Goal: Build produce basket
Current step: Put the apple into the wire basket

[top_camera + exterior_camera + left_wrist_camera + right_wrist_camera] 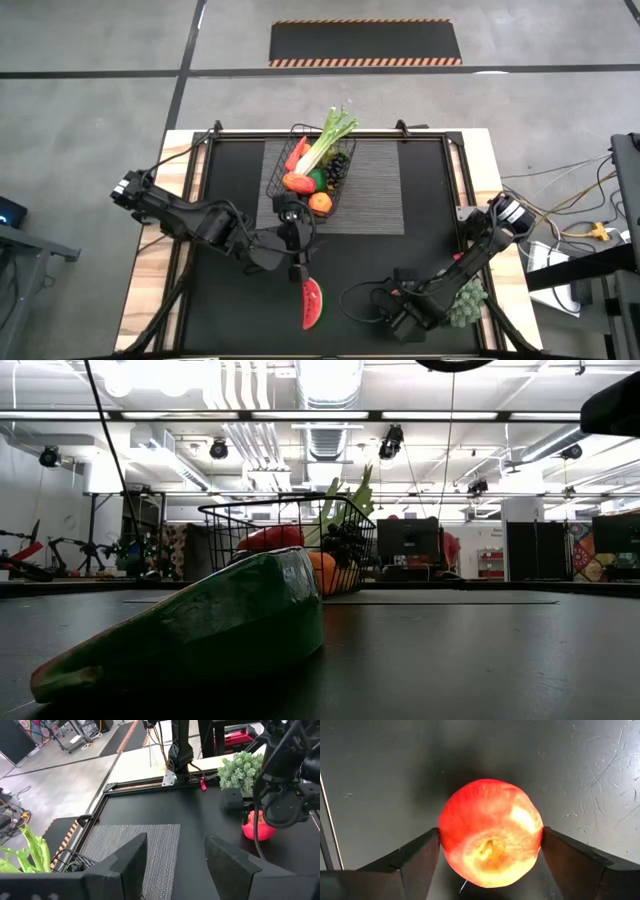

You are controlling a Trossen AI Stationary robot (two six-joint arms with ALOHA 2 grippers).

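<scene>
From overhead I see the black wire basket (312, 180) sitting at the far middle of the desk (420, 240), on the left edge of the grey ribbed mat (375, 190). It already holds a green leek (328, 140) poking out over its far rim, a red chili (297, 152), dark grapes (338, 168), an orange (320, 203) and another orange-red piece I cannot name. My left pincer (297, 262) is just on the near side of the basket, its fingers (131, 859) spread well apart with nothing between them; its wrist camera looks across the mat towards the other arm. Just beyond its tips, nearer the front edge, the watermelon slice (312, 303) lies flat on the black desk surface, and in the low view it fills the foreground with its green rind (220, 625) turned to the camera, the basket standing behind it. My right pincer (398, 312) is down at the near right of the desk, and its own camera shows a red apple (491, 832) between the two fingers (415, 857), one on each side and right against the fruit; I read that as closed on the apple, which rests on or just over the desk. A bushy green plastic sprig (468, 300) sits just beside that arm near the desk's right edge.
</scene>
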